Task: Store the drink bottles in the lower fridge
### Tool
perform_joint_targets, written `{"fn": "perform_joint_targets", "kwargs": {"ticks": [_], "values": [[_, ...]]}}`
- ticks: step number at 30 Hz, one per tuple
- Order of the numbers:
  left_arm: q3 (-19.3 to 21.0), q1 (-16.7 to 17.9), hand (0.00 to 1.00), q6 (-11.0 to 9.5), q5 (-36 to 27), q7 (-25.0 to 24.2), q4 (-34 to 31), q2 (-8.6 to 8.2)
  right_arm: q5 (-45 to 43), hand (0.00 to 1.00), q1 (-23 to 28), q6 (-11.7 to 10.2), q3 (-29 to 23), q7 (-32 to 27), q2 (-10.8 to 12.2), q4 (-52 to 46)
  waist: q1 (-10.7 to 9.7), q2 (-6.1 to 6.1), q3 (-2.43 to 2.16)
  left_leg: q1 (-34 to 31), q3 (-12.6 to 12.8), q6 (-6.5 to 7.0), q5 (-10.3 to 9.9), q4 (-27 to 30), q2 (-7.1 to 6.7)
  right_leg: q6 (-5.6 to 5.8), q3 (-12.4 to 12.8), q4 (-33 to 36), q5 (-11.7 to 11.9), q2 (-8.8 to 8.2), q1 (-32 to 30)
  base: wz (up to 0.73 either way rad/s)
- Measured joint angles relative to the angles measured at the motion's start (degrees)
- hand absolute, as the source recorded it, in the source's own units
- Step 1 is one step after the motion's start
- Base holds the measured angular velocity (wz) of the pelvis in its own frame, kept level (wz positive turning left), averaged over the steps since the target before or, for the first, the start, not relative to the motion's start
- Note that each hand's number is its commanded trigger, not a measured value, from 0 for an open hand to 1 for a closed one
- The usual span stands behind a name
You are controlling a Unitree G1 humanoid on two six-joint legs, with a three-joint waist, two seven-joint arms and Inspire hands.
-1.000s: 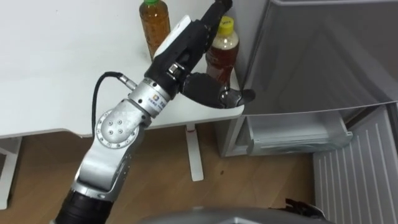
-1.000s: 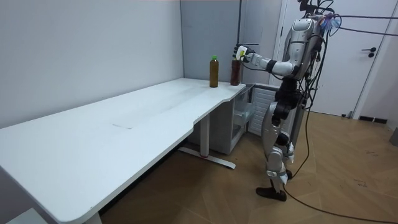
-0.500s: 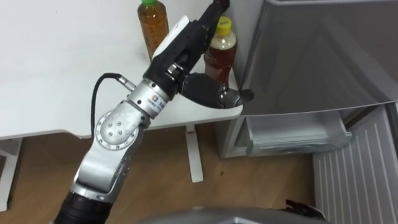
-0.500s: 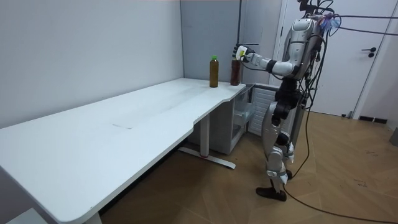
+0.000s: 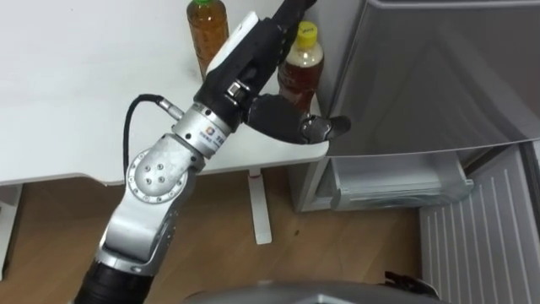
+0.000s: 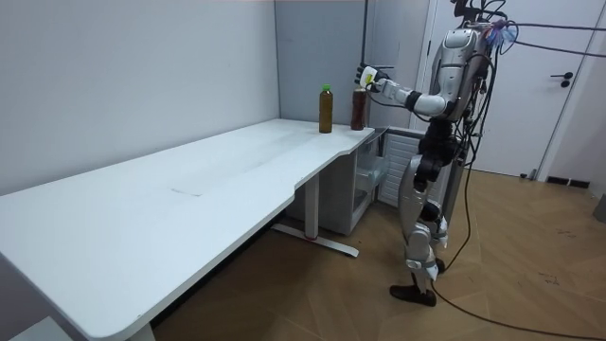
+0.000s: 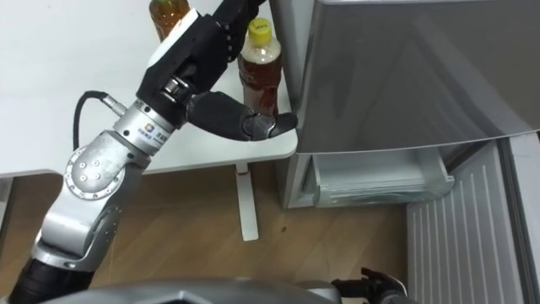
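Robot stands on a wood floor (image 5: pixel 337 245) at the far end of a long white worktop (image 6: pixel 189 189), in the upper right of the room view, just beside a grey fridge (image 5: pixel 439 76), with its left arm stretched out over the worktop's corner. From the head camera, the left hand (image 5: pixel 253 63) comes up from the lower left to a yellow-capped bottle (image 5: pixel 301 72) of brown drink. The bottle stands upright on the worktop's corner, top centre of the frame, close to the fridge wall. The fingers (image 5: pixel 287 13) are straight and run up past the bottle's left side toward the top edge, while the thumb (image 5: pixel 297 127) reaches across low in front of the bottle. The hand is spread wide and has hold of nothing; whether it touches the bottle cannot be told. A green-capped bottle (image 5: pixel 208 32) stands upright just left of the hand, near the first one. Under the fridge's closed upper part, in the lower right of the frame, the lower compartment (image 5: pixel 396 181) stands open, its ribbed white door (image 5: pixel 481 232) swung out.
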Motion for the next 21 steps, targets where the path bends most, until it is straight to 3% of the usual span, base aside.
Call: {"fn": "perform_joint_targets", "kwargs": {"ticks": [7,15,21], "values": [[0.04,0.00,0.00,-0.02,-0.05,0.05,0.00,0.01,-0.01,0.00,0.04,0.03,-0.02,-0.74,0.12,0.04,-0.02,-0.01,0.02,0.01,0.00,0.00,0.00,-0.01,0.00,-0.01,0.02,0.00,0.01,0.01,0.00,0.00],[0.04,0.03,0.00,-0.02,-6.67,0.89,0.65,0.15,-0.01,0.00,0.21,0.04,0.13,-2.22,0.48,-0.11,0.08,-0.11,0.14,0.17,0.01,-0.01,0.01,-0.35,-0.01,-0.01,0.07,0.00,0.01,0.03,-0.13,0.00],[0.17,0.28,0.00,-0.01,-6.67,1.26,5.06,0.44,-0.11,0.00,0.51,0.07,0.91,-2.38,0.47,-0.35,0.32,-0.04,0.24,0.17,0.07,-0.01,0.01,-0.53,-0.03,-0.01,0.65,-0.01,0.01,0.08,-0.14,0.00]]}}
